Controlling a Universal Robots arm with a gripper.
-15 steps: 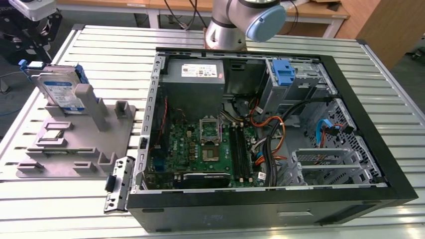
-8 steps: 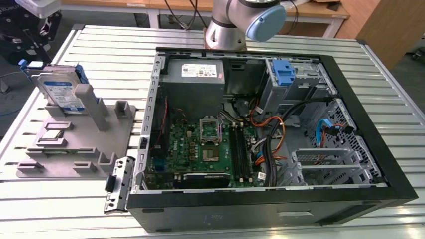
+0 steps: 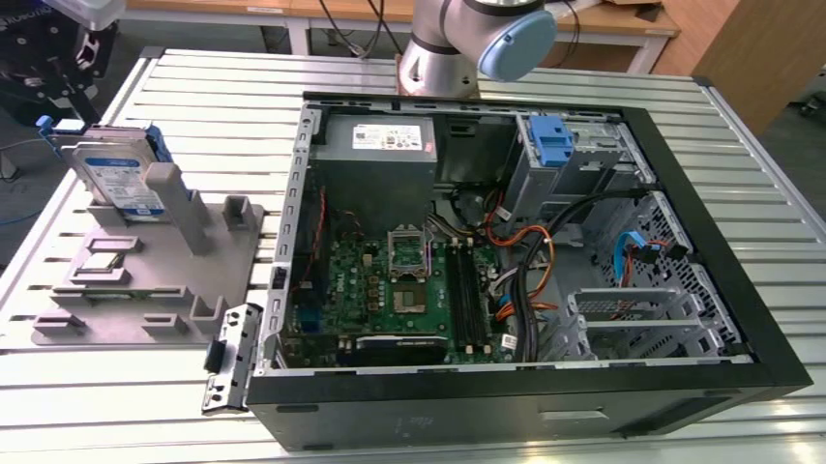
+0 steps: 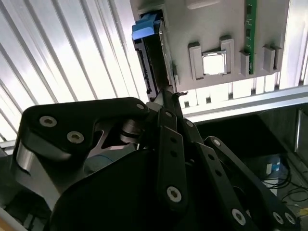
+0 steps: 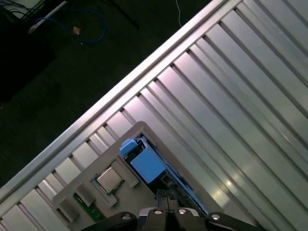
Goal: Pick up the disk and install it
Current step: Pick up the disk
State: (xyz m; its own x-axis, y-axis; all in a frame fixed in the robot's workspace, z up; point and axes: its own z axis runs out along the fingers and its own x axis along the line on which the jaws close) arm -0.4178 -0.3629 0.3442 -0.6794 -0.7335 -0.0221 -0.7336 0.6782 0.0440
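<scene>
While the disk stands on edge, claw hangs close above.

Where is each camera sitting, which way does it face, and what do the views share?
Exterior view: off the arm, above the slatted table, looking down on the open computer case; arm and gripper show.
First wrist view: on the arm, looking down past the gripper at the disk.
Second wrist view: same, past the gripper's black linkage.
Shared: all see the disk in the grey fixture.
</scene>
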